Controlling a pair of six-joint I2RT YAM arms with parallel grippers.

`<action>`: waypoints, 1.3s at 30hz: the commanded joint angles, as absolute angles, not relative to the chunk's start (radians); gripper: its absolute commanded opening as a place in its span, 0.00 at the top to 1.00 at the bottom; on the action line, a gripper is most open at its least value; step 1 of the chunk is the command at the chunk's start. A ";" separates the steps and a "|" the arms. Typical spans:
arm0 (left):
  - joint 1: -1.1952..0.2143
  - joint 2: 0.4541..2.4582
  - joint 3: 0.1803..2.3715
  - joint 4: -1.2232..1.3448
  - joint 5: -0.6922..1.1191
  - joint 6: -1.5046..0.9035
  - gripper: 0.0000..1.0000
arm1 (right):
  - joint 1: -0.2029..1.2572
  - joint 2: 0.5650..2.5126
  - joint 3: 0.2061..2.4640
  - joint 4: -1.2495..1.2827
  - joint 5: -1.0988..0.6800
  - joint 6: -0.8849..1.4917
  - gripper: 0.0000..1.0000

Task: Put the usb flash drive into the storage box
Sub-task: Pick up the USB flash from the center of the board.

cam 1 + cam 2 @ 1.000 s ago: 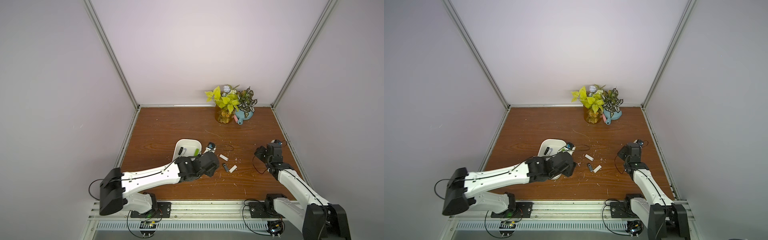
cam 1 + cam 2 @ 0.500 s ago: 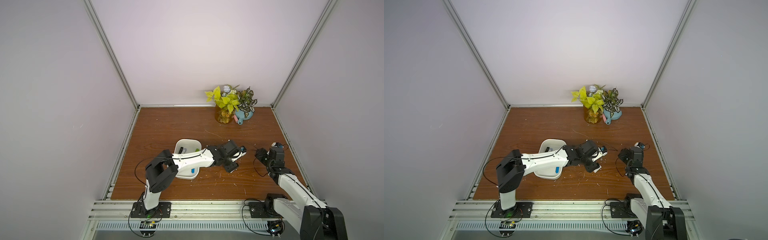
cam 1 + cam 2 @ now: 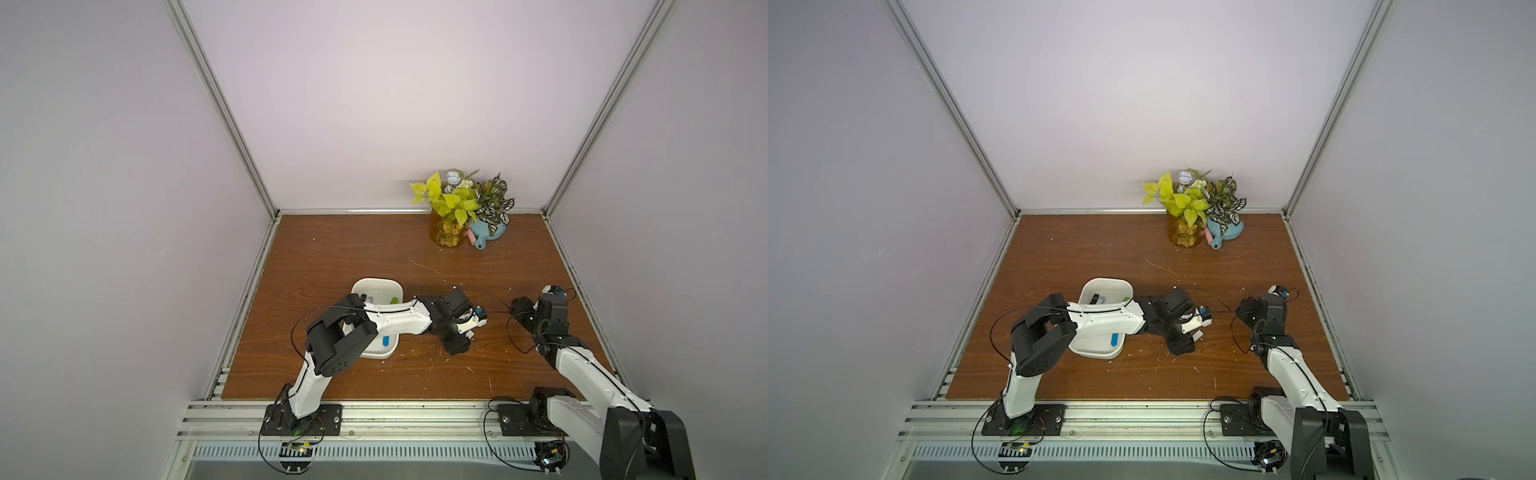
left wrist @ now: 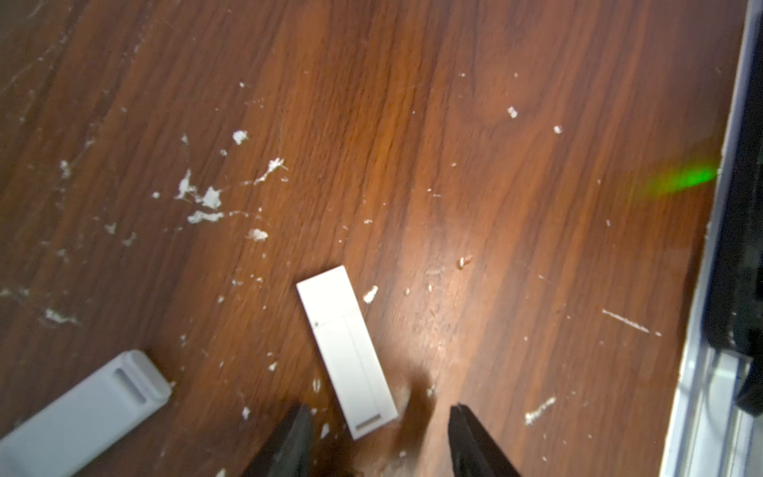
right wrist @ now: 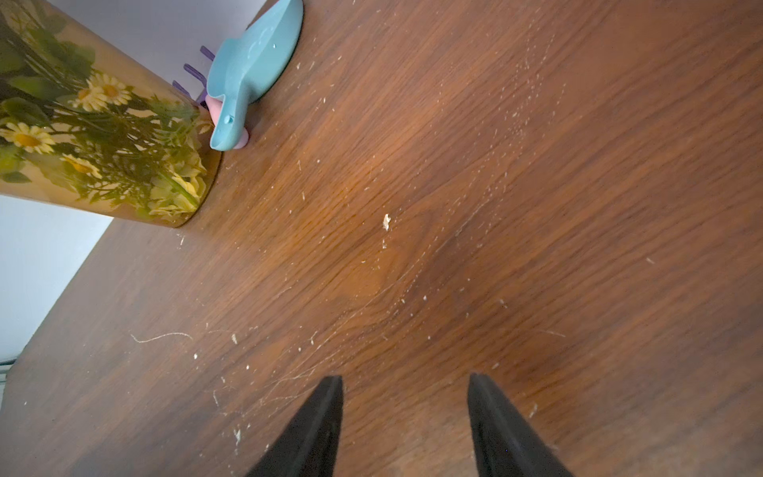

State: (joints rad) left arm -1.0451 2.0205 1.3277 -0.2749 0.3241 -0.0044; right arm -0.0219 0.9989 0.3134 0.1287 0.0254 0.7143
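A second ago the left arm hung over the near edge of the storage box (image 3: 376, 282). It has since swung right, and the left gripper (image 4: 377, 413) now sits low over the loose drives on the counter (image 4: 495, 165), right of the box. Judging from that, the last drop-off is finished and a new pick is starting.

In the left wrist view a white usb flash drive (image 4: 347, 351) lies flat on the wood, slightly askew. Its near end sits between the two jaws, which stand moderately apart and hold nothing. A second, pale grey flash drive (image 4: 82, 409) lies close by on the same wood, outside the jaws.

In both top views the box already holds a few small items, among them a black stick (image 3: 1095, 298) and a blue one (image 3: 1114, 340).

The right gripper (image 5: 404, 384) has barely shifted. It hovers over bare counter at the right, its jaws parted and empty.

The white drive is not yet gripped. The jaws probably need to turn to square up with its tilt before closing.
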 commanded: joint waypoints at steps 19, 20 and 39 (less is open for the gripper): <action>-1.052 1.825 1.008 -0.256 0.106 -0.103 0.42 | -0.025 0.998 0.303 0.168 0.013 0.716 0.44; -1.063 1.817 0.998 -0.255 0.081 -0.104 0.43 | -0.025 0.999 0.303 0.170 0.010 0.716 0.44; -1.147 1.866 1.030 -0.202 -0.139 -0.054 0.58 | -0.025 1.010 0.303 0.173 0.004 0.715 0.44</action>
State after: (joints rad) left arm -1.1393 1.8153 1.0233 -0.1642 -0.0986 -0.0841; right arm -0.0219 1.0096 0.3130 0.1429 0.0162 0.7143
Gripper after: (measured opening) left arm 0.423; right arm 0.562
